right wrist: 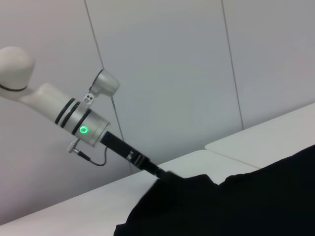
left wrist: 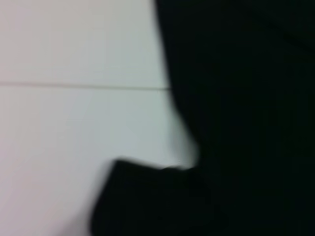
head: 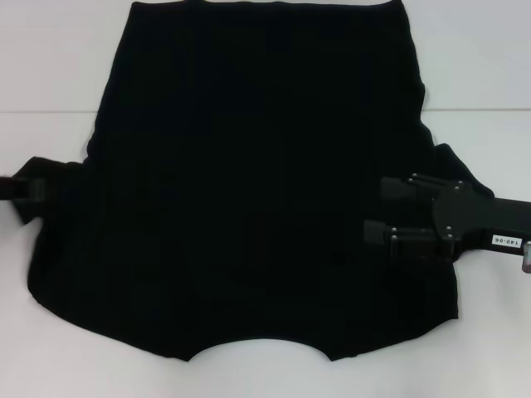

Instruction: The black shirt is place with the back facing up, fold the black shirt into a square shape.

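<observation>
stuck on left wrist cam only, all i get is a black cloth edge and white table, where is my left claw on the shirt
Observer: In the head view the left claw is at the sleeve on the robot's left side of the black shirt.
Operator: ok and the right one
Observer: The right claw is over the opposite sleeve area, open, pointing in toward the shirt's middle.
Operator: which way is the shirt lying
Observer: It is spread flat on the white table, with the curved neckline at the edge nearest the robot.
</observation>
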Robot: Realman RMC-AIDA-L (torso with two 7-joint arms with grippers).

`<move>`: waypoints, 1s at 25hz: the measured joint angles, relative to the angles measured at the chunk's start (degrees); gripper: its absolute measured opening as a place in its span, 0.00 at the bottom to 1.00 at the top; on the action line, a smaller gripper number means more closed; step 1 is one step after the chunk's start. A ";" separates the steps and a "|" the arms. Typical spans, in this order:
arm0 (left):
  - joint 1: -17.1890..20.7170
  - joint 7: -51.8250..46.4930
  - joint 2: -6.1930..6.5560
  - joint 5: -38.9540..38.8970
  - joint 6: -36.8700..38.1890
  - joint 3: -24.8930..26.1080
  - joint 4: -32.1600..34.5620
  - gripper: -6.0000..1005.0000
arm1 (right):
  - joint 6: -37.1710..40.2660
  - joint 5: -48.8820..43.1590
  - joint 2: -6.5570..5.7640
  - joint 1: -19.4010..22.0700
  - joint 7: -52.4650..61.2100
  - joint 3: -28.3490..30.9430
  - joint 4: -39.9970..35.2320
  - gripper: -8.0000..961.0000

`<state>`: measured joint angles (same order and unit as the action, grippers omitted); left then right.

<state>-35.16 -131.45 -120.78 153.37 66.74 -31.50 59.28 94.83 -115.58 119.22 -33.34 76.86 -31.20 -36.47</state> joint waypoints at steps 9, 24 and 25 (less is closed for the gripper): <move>0.50 4.00 -3.45 -11.92 5.01 -10.73 0.76 0.07 | 0.24 0.00 0.03 1.02 -0.19 0.30 0.07 0.89; 0.95 12.33 -3.12 -25.76 3.47 -15.16 -8.86 0.09 | 0.20 0.02 -0.43 1.09 0.15 1.83 0.09 0.88; 1.25 12.35 -3.01 -26.67 3.78 -15.14 -8.35 0.09 | 0.10 0.03 -0.53 0.99 0.44 2.02 0.08 0.88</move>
<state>-33.90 -119.10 -123.79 126.70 70.52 -46.65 50.94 94.93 -115.54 118.69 -32.36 77.29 -29.18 -36.39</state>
